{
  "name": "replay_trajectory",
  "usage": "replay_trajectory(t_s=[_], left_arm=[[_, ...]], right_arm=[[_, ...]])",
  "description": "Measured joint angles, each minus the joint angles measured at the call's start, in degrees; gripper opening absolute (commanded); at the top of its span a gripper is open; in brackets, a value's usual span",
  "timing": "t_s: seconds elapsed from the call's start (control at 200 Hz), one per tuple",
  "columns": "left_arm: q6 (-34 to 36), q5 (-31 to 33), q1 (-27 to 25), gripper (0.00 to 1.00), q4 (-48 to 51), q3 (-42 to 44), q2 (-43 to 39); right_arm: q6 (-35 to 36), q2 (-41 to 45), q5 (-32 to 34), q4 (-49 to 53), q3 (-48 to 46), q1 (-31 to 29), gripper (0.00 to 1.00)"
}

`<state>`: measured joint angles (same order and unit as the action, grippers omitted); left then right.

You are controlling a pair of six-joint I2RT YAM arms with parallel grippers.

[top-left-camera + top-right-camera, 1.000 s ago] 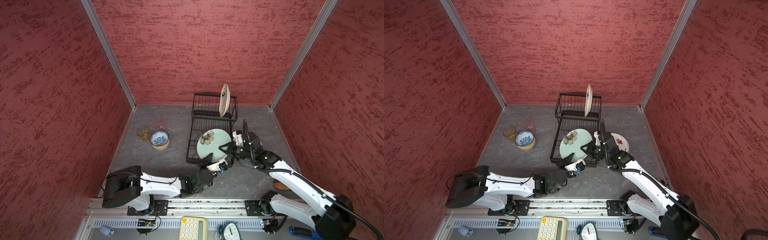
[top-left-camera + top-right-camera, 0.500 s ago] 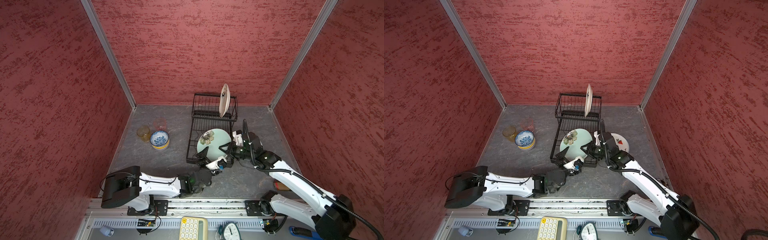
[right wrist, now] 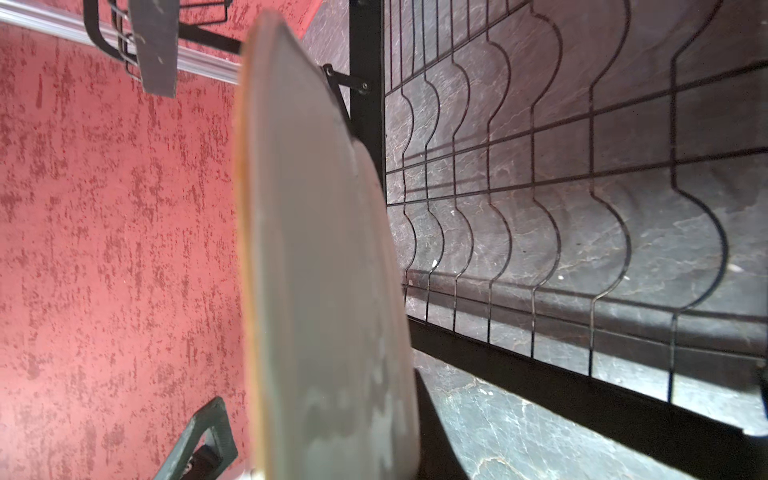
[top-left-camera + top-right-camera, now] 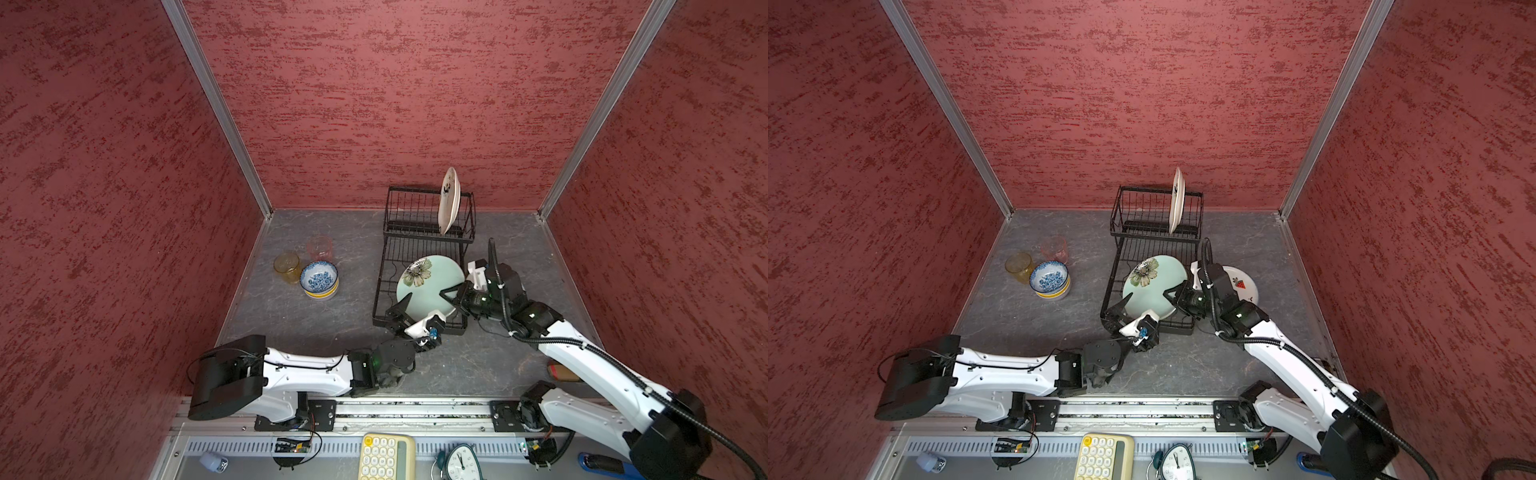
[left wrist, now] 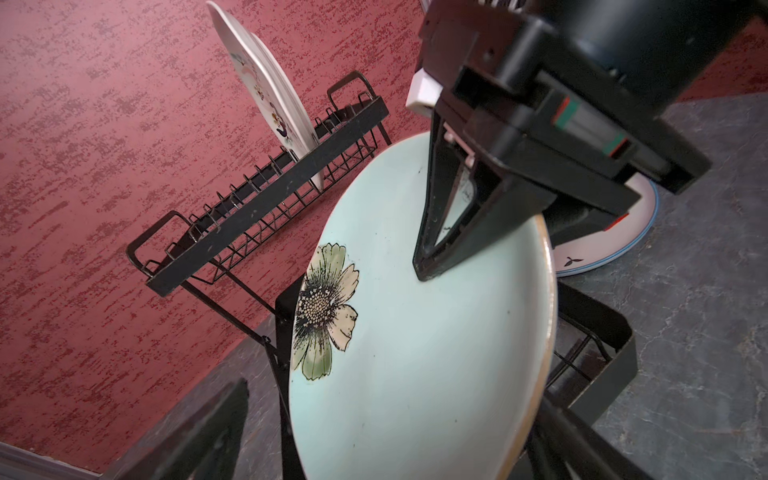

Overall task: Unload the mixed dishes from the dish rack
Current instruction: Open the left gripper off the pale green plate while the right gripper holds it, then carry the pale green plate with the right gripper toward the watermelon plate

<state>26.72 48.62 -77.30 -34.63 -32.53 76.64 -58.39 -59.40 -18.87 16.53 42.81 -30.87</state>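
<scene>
The pale green plate (image 4: 428, 286) hangs tilted, face up, over the flat tray of the dish rack (image 4: 380, 282); the right gripper (image 4: 451, 293) pinches its right-hand rim, so the plate extends leftward from it; the left gripper (image 4: 1140, 311) stands spread at the near edge (one finger hidden under the plate) — contact unclear; whether the lower rim rests on the wires — cannot tell.

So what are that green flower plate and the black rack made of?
The green plate looks like glazed ceramic: a smooth, glossy face, a printed flower and a bare tan edge. The rack seems to be metal wire and flat strips painted matte black, with small scuffs on the bars.
</scene>
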Motion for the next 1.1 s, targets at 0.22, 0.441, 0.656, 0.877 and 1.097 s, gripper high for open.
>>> replay_trajectory(t_s=[0.22, 0.441, 0.656, 0.877, 1.097], left_arm=[[-2.05, -0.72, 0.17, 1.0, 0.46, 0.76, -1.77], [-4.0, -1.73, 0.37, 1.0, 1.27, 1.6, -4.59], [-6.56, -3.15, 1.53, 1.0, 2.49, 3.26, -8.92], [-9.94, -4.72, 3.82, 1.0, 4.48, 4.5, -13.31], [-12.46, -6.08, 5.35, 1.0, 6.6, 4.52, -14.67]], right_arm=[[-1.03, 1.33, 1.09, 0.04, -0.13, 1.81, 0.0], [-1.92, 2.49, 1.51, 0.15, -1.09, 2.99, 0.0], [-2.58, 5.75, 2.62, 2.19, -3.1, 4.11, 0.0], [-3.15, 8.57, 3.17, 4.48, -4.55, 4.85, 0.0], [-3.54, 12.15, 4.13, 6.82, -6.64, 7.56, 0.0]])
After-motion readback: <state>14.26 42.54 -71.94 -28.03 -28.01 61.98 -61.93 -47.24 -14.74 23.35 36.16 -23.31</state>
